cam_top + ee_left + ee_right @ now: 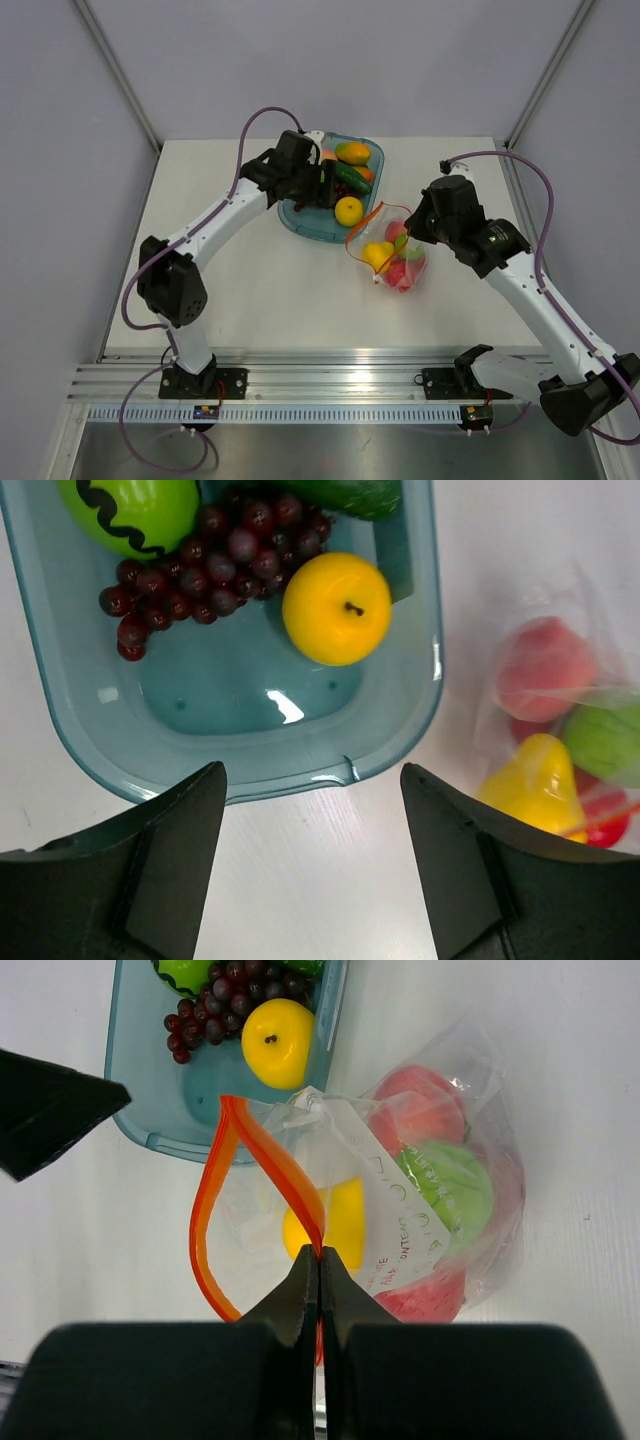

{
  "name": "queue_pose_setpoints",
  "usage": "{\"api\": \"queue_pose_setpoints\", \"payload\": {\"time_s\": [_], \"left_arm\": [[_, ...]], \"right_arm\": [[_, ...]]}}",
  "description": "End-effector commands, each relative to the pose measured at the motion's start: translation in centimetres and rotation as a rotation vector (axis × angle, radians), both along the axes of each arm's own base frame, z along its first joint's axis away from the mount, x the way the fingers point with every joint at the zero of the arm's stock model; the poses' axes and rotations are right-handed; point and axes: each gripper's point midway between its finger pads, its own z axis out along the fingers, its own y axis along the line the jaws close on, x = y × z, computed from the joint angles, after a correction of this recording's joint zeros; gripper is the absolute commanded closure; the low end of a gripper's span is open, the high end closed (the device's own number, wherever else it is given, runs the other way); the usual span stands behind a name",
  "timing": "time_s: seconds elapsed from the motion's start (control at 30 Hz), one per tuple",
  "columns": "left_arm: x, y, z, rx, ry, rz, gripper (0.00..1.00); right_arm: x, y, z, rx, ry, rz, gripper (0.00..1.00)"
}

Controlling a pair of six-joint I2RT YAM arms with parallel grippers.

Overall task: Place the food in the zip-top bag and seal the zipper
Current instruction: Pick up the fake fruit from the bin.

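- On the desk (270, 290), the zip-top bag (400, 1160) lies right of centre, just beside the blue tray (90, 730) that sits toward the far edge. A red apple (425, 1110) and a green lime (450, 1185) show through its plastic.
- The right claw (318, 1260) is pinched tight on the zipper (202, 1230), holding the mouth up as an open orange loop.
- The left claw (312, 800) hangs over the tray's near rim, jaws apart and nothing between them. A yellow lemon (335, 608) waits in the tray, just beside the purple grapes (200, 570).
- We judge the single pinch the weak spot: a tug from incoming fruit could pull the strip free and let the mouth collapse. A loose grab at the lemon could also snag the grapes.
- The right wrist view best shows the pinch and the loop's shape. Only the left wrist view proves the left claw empty. The top view alone places both arms, tray and bag together.
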Motion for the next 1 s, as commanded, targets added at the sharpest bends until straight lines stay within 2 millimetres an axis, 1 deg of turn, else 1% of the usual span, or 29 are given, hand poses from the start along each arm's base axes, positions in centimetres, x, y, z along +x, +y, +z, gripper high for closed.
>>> {"api": "queue_pose_setpoints", "payload": {"time_s": [0.0,0.03,0.1,0.13,0.2,0.23,0.27,0.37,0.4,0.47,0.5,0.53,0.6,0.67,0.73,0.97], "left_arm": [[2.4,0.1,0.4,0.037,-0.041,0.036,0.26],[2.6,-0.9,-0.9,0.02,-0.008,0.018,0.24],[2.6,-2.2,-1.9,-0.019,0.027,-0.02,0.2],[3.0,-2.7,-3.2,-0.023,0.052,-0.017,0.18],[3.2,-3.7,-3.7,-0.049,0.076,-0.037,0.13],[3.6,-4.1,-3.9,-0.065,0.073,-0.034,0.13],[3.9,-4.5,-4.6,-0.077,0.089,-0.019,0.13],[5.1,-5.3,-5.0,-0.127,0.088,0.025,0.14],[5.4,-5.6,-5.5,-0.134,0.094,0.038,0.14],[6.1,-6.1,-5.5,-0.166,0.085,0.064,0.14],[6.4,-6.3,-6.1,-0.169,0.091,0.069,0.14],[6.7,-6.6,-6.0,-0.18,0.093,0.078,0.14],[7.1,-6.7,-7.0,-0.168,0.11,0.088,0.13],[7.3,-6.9,-7.4,-0.17,0.116,0.097,0.09],[7.4,-7.0,-8.2,-0.168,0.129,0.113,0.08],[7.7,-7.0,-10.8,-0.158,0.161,0.16,0.12]], "right_arm": [[0.1,-0.6,1.2,0.001,-0.048,-0.022,1.0],[0.2,-0.6,1.2,-0.004,-0.046,-0.024,1.0],[0.2,-0.9,1.4,-0.007,-0.053,-0.032,1.0],[0.1,-1.0,1.4,-0.013,-0.052,-0.031,1.0],[0.0,-1.1,1.6,-0.018,-0.056,-0.035,1.0],[0.0,-1.1,1.6,-0.017,-0.057,-0.033,1.0],[0.0,-1.2,1.5,-0.022,-0.054,-0.036,1.0],[-0.2,-1.3,1.7,-0.019,-0.058,-0.04,1.0],[-0.3,-1.4,1.7,-0.019,-0.057,-0.041,1.0],[-0.4,-1.4,1.8,-0.016,-0.058,-0.042,1.0],[-0.4,-1.5,1.7,-0.018,-0.057,-0.041,1.0],[-0.5,-1.5,1.8,-0.018,-0.057,-0.043,1.0],[-0.5,-1.5,1.9,-0.019,-0.059,-0.042,1.0],[-0.5,-1.6,2.0,-0.02,-0.061,-0.044,1.0],[-0.5,-1.5,2.1,-0.017,-0.063,-0.042,1.0],[-0.3,-1.3,1.9,-0.016,-0.057,-0.035,0.99]]}}
